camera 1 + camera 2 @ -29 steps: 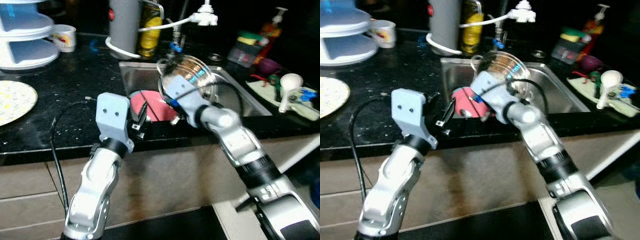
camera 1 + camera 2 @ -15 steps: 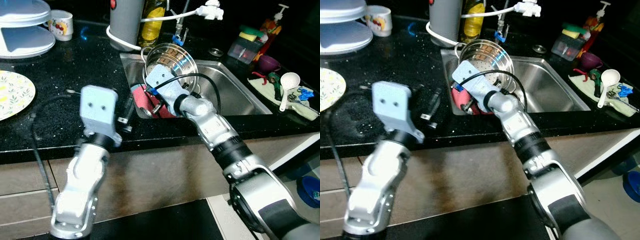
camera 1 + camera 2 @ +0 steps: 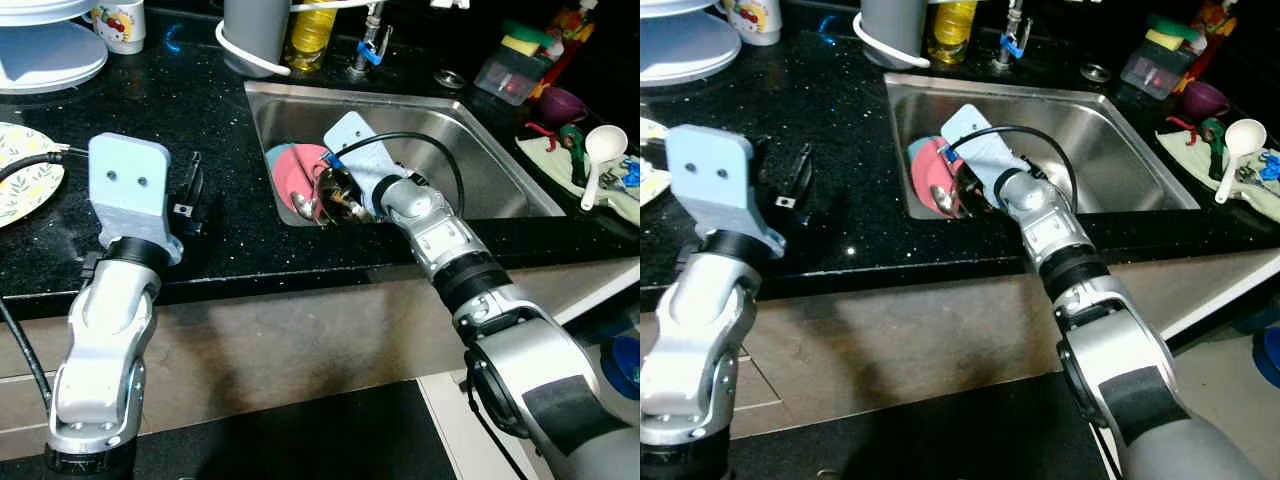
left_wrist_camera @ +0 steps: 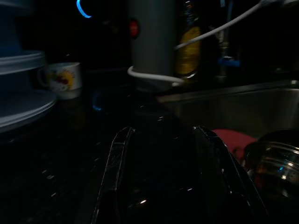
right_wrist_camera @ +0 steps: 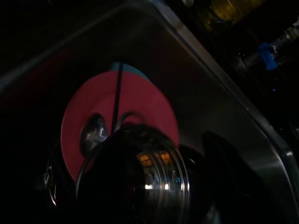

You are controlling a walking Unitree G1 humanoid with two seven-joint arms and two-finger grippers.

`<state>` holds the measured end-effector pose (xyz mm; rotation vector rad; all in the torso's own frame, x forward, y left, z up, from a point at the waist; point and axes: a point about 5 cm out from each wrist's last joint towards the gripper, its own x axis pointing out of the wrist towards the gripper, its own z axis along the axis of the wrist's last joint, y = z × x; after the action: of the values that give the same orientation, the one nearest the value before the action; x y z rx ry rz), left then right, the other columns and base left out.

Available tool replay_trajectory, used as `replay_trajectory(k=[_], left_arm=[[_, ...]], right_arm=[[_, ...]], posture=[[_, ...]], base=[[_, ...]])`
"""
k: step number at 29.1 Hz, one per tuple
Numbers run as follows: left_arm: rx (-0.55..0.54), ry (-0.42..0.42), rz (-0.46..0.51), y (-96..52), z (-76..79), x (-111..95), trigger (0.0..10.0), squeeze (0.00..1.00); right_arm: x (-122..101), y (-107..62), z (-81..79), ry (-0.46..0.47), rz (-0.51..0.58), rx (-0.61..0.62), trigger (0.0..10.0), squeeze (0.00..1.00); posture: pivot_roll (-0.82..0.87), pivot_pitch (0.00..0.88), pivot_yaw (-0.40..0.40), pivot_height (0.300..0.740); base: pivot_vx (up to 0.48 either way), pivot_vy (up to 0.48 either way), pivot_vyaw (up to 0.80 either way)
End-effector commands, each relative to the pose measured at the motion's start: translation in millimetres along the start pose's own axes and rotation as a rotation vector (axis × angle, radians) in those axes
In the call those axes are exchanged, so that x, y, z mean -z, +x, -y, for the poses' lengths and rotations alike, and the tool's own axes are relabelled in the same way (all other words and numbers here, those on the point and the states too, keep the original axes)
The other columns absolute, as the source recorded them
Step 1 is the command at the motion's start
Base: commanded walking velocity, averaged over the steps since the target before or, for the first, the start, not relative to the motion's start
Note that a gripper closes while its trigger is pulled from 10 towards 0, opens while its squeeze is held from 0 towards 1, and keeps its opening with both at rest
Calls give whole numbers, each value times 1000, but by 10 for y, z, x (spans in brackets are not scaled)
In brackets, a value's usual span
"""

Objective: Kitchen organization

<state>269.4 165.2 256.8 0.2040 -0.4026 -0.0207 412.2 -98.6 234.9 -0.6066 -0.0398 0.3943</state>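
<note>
A steel bowl [image 3: 337,193] lies tilted in the sink [image 3: 480,160], resting against a red plate [image 3: 298,166] with a teal plate under it. My right gripper [image 3: 330,196] reaches down into the sink and is open at the bowl. In the right wrist view the bowl [image 5: 135,172] sits close in front, with the red plate [image 5: 126,107] and a metal spoon [image 5: 93,131] behind it. My left gripper [image 3: 190,192] hovers open over the black counter [image 3: 220,120], left of the sink, holding nothing; its fingers [image 4: 114,177] stand apart.
A white tiered rack [image 3: 50,50] and a mug [image 3: 118,18] stand at the back left. A patterned plate [image 3: 20,185] lies at the left edge. A grey canister [image 3: 260,25], yellow bottle [image 3: 312,22] and faucet [image 3: 368,45] line the back. A white ladle [image 3: 600,150] lies right.
My right arm lowered the steel bowl from above the sink rim down onto the red plate. My left gripper moved left over the counter. The camera also shifted.
</note>
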Motion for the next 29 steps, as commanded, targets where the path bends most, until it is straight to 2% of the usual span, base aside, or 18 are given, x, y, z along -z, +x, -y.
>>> replay_trajectory(k=[1,3,4,5,6,7,8,9,10,11,14,15,22,26,27,29], left_arm=[[25,-7,7,8,47,-26,10000,0],[28,-8,13,33,42,-37,10000,0],[28,-8,13,33,42,-37,10000,0],[27,-8,15,45,38,-40,10000,0],[27,-8,15,45,38,-40,10000,0],[29,-7,16,60,38,-36,10000,0],[30,-7,16,69,38,-32,10000,0],[30,-7,16,69,38,-32,10000,0],[35,-11,16,96,57,-17,10000,0],[35,-11,16,96,57,-17,10000,0],[49,-15,4,136,109,27,10000,0],[52,-16,1,140,118,36,10000,0],[52,11,1,150,99,48,10000,0],[25,27,-2,154,26,66,10000,0],[2,45,-5,164,-38,81,10000,0],[-5,49,-6,166,-57,86,10000,0]], right_arm=[[25,-30,69,54,28,26,10000,1000],[-48,-76,102,134,120,32,10000,1000],[-48,-76,102,134,120,32,10000,1000],[-104,-110,110,196,182,19,10000,953],[-104,-110,110,196,182,19,10000,953],[-200,-173,101,285,283,-13,10000,0],[-262,-222,100,340,353,-35,10000,0],[-262,-222,100,340,353,-35,10000,0],[-367,-386,50,513,505,-97,10000,0],[-367,-386,50,513,505,-97,10000,0],[-355,-681,-121,759,654,-185,10000,0],[-319,-733,-164,796,661,-187,10000,0],[-99,-995,-381,962,648,-190,10000,0],[-34,-1082,-488,990,614,-208,10000,0],[-13,-1129,-568,1008,587,-222,10000,0],[-14,-1141,-584,1012,589,-220,10000,0]], posture=[[191,87,-211,740],[190,82,-208,740],[190,82,-208,740],[189,76,-205,740],[189,76,-205,740],[188,63,-201,740],[188,63,-201,740],[188,63,-201,740],[182,47,-197,740],[182,47,-197,740],[172,26,-197,740],[171,22,-199,740],[173,0,-200,740],[172,0,-196,740],[171,0,-197,740],[171,0,-197,740]], base=[[0,0,0],[0,0,0],[0,0,0],[0,0,0],[0,0,0],[0,0,0],[0,0,0],[0,0,0],[0,0,0],[0,0,0],[0,0,0],[0,0,0],[0,0,0],[0,0,0],[0,0,0],[0,0,0]])
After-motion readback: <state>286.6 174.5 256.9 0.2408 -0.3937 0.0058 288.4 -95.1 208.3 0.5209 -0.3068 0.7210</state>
